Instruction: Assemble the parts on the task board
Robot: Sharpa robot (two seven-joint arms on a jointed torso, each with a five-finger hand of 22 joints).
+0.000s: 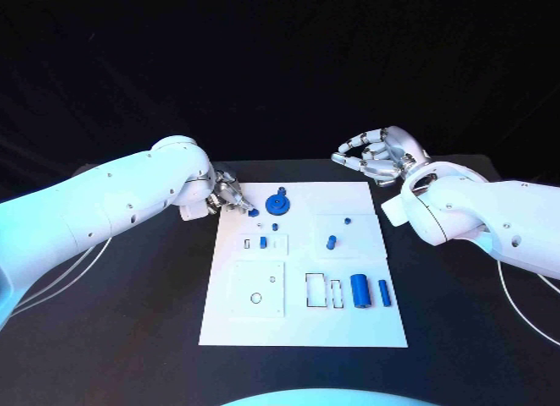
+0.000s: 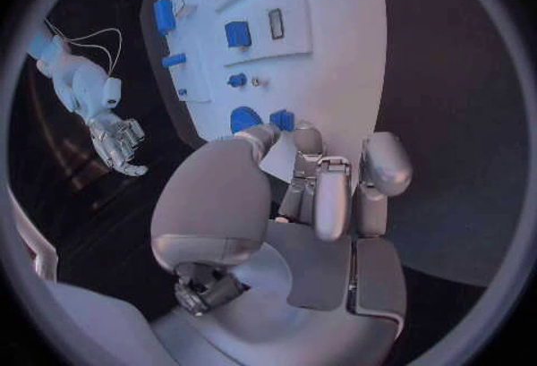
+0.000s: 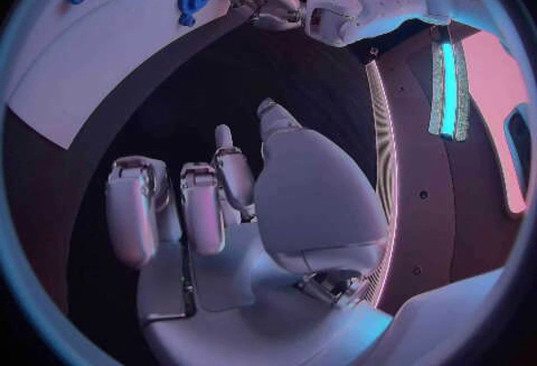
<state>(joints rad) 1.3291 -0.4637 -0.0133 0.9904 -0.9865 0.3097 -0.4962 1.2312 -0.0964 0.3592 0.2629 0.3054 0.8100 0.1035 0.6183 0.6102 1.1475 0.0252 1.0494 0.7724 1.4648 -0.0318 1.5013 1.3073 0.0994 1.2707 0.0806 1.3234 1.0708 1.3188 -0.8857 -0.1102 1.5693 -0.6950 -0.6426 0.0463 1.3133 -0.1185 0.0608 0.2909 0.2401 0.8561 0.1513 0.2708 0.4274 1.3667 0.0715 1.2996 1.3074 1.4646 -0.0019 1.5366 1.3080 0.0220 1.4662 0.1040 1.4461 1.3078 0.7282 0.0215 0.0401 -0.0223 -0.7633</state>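
Observation:
The white task board [image 1: 304, 326] lies mid-table. A round blue disc [image 1: 277, 203] sits near its far edge, with a small blue part [image 1: 254, 213] just left of it. My left hand [image 1: 227, 196] hovers at the board's far left corner, its fingers bent down close to that small part [image 2: 282, 120] and the disc [image 2: 244, 118], holding nothing that I can see. My right hand [image 1: 378, 156] is raised beyond the far right corner, fingers curled shut and empty [image 3: 213, 205]. Two blue cylinders [image 1: 359, 291] [image 1: 384, 293] lie at the near right.
Small blue parts sit mid-board [image 1: 264, 242] [image 1: 332, 243], beside outlined rectangular slots [image 1: 316, 289] and a raised white plate [image 1: 258, 289]. Bare black table [image 1: 122, 321] flanks the board on both sides. Thin cables [image 1: 524, 313] trail off both arms.

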